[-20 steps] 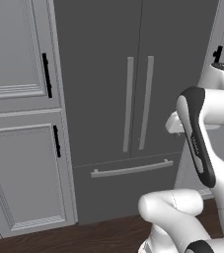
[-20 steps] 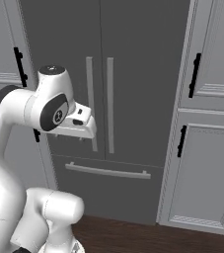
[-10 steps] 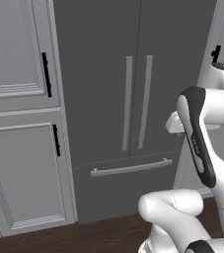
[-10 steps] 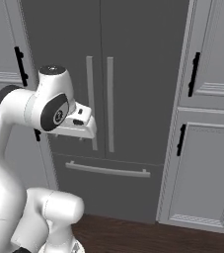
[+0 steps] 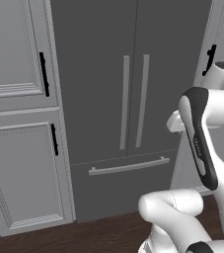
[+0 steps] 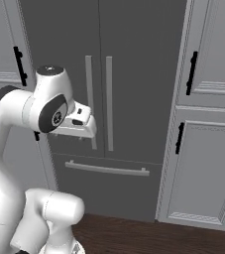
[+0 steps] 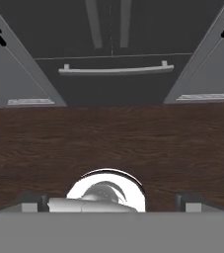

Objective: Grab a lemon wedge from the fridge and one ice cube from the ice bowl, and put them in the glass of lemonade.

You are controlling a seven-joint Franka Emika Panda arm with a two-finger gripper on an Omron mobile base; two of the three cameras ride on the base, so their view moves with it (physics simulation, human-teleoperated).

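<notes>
Both doors of the fridge (image 5: 133, 84) are shut, straight ahead. With the claw (image 7: 111, 201) spread wide, empty and aimed at the floor, I'd raise it level, then hook one long bar handle (image 5: 125, 103) squarely.

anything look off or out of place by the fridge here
Nothing stands out. The fridge has both doors shut with its bar handles straight, the cabinets beside it are closed, and the wood floor shows no spill.

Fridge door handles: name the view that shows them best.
Left base view: the fridge door handles stand unobstructed, full length. In the right base view the arm hides part of the left one. The hand view catches just their lower ends.
</notes>
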